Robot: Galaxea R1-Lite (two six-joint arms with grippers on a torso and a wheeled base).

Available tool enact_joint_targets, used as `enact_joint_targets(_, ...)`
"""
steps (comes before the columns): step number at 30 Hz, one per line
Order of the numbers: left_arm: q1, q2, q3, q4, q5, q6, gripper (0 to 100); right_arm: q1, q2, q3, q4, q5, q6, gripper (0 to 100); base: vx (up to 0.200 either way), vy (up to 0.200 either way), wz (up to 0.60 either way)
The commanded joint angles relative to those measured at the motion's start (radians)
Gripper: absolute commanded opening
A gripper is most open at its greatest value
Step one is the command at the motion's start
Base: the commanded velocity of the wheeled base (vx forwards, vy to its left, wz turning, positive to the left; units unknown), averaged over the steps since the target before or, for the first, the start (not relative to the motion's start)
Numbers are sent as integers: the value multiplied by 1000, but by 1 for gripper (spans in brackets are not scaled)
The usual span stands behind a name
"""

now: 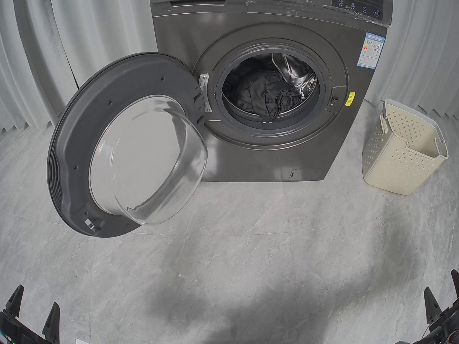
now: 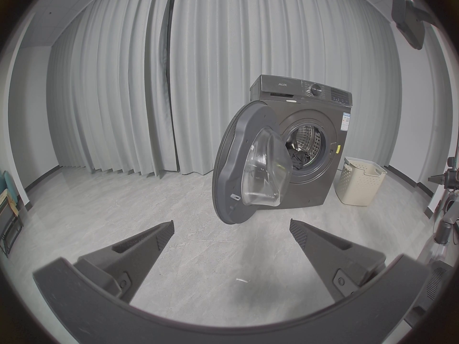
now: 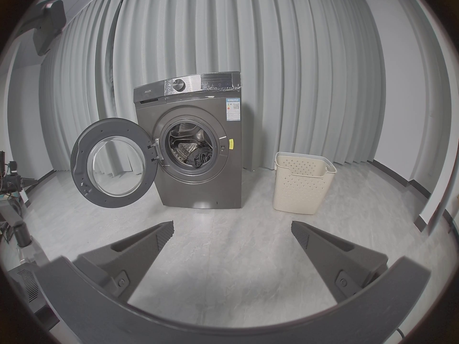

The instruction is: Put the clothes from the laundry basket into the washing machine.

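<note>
1. Nearest me, the left fingers (image 2: 143,247) and the right fingers (image 3: 334,254) are both spread apart with nothing between them. They sit well back from the washing machine (image 1: 267,134), across the grey stone-look floor (image 1: 229,273).
2. The laundry basket (image 1: 406,154) stands upright, mouth up, near the machine's right flank. It lies ahead and to the right, so the right arm looks the nearer one.
3. What shows of the basket's inside holds no clothes, but its bottom is hidden from here.
4. The machine's door (image 1: 129,144) hangs wide open off its left side, leaving the round opening free.
5. A dark garment (image 1: 265,96) lies bunched in the drum, towards the front lip.
6. I'd judge the loading all but done. Any next reach would go down into the basket from above.
7. Pale curtains (image 1: 95,20) hang behind the machine.
</note>
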Motion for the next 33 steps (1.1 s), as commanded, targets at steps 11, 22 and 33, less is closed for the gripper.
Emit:
enact_joint_targets(11, 0, -11, 18, 1, 2, -4, 100, 0, -4, 18, 0, 0, -2, 100, 0, 182, 0)
enact_joint_targets(22, 0, -13, 18, 0, 3, -7, 100, 0, -4, 18, 0, 0, -2, 100, 0, 36, 0)
enact_joint_targets(33, 3, 122, -222, -25, -47, -28, 100, 0, -4, 18, 0, 0, -2, 100, 0, 0, 0)
